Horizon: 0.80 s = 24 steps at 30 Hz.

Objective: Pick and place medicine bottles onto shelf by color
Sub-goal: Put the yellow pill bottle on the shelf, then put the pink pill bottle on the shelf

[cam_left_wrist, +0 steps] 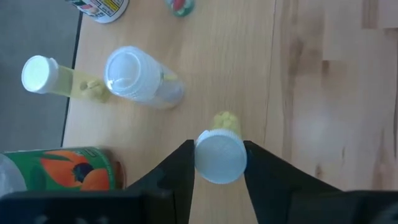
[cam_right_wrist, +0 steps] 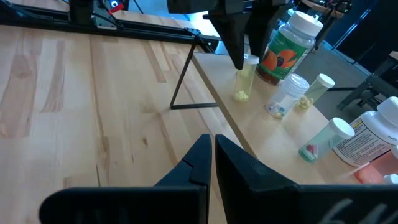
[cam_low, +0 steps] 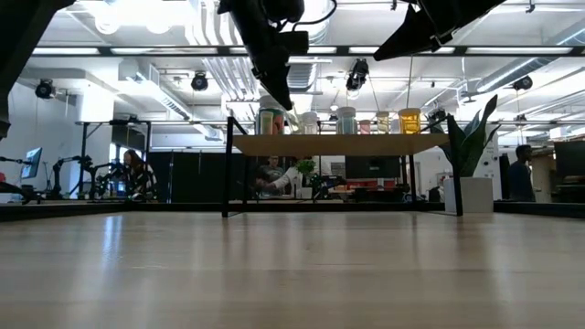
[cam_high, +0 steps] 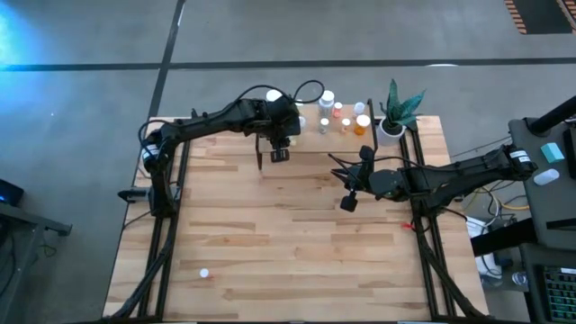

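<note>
L gripper part open at yellow vial | body mostly hidden | R gripper pressed together

bottles on shelf at table's far edge; plant right of shelf

From overhead you look straight down on the whole table. At tabletop height you look level across it toward the shelf and the room behind. Your left wrist camera sits close above the shelf's bottles; your right wrist camera views that same shelf from farther off.
</note>
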Motion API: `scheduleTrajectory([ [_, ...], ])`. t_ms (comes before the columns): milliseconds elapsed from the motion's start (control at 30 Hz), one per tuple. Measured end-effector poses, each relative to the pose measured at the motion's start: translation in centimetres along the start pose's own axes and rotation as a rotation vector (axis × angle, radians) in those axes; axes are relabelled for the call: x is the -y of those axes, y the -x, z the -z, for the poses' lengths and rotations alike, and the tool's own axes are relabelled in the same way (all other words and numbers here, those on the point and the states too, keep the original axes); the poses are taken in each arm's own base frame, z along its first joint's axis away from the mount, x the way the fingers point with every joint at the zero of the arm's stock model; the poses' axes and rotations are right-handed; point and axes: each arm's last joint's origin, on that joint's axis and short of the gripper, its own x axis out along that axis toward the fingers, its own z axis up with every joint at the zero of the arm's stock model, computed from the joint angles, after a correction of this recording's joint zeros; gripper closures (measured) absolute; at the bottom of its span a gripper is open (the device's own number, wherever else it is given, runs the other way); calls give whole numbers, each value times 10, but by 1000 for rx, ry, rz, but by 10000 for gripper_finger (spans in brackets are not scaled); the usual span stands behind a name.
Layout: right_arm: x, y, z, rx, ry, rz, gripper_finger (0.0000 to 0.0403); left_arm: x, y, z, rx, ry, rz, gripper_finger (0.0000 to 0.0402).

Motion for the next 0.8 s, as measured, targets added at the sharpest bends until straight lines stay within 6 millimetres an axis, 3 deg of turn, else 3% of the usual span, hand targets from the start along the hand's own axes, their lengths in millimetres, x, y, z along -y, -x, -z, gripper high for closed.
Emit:
scheduleTrajectory([
  [667,0,0,0,0,0,0,390,-1,0,-1,13,-2,-10,238],
  [800,0,0,0,-1,3,0,390,-2,12,0,23,-20,-31,237],
])
